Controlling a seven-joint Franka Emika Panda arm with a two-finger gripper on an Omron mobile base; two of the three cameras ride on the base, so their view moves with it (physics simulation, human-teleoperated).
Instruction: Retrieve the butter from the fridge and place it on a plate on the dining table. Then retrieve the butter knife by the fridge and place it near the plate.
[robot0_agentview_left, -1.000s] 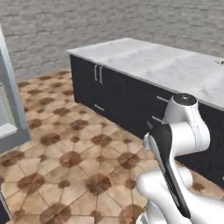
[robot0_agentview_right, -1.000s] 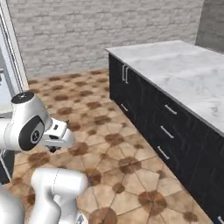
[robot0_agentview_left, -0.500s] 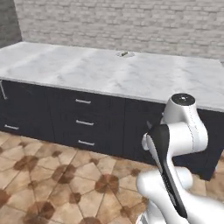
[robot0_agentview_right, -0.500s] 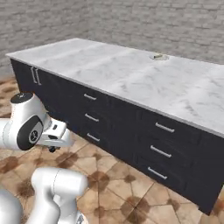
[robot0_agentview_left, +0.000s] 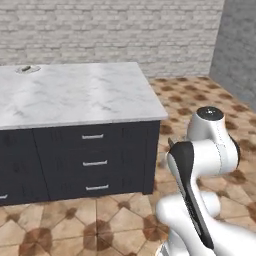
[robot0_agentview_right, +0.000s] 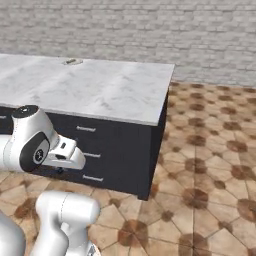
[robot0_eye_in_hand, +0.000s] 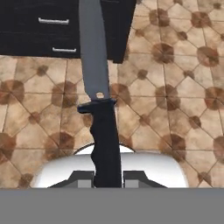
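View swung past the dark drawers (robot0_agentview_left: 95, 162), hand (robot0_eye_in_hand: 108, 177) clamped on butter knife (robot0_eye_in_hand: 98, 100), no writing legible

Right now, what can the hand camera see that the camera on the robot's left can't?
The hand view shows the butter knife shut in the gripper, black handle low, blade pointing up the picture. The left base view shows the marble top, the brick wall and a small grey thing on the marble. Both show the dark drawers and patterned floor tiles.

marble counter (robot0_agentview_left: 75, 92) over dark drawers (robot0_agentview_left: 95, 162) at left; brick wall (robot0_agentview_left: 125, 30) along top; patterned tile floor (robot0_agentview_right: 210, 165).
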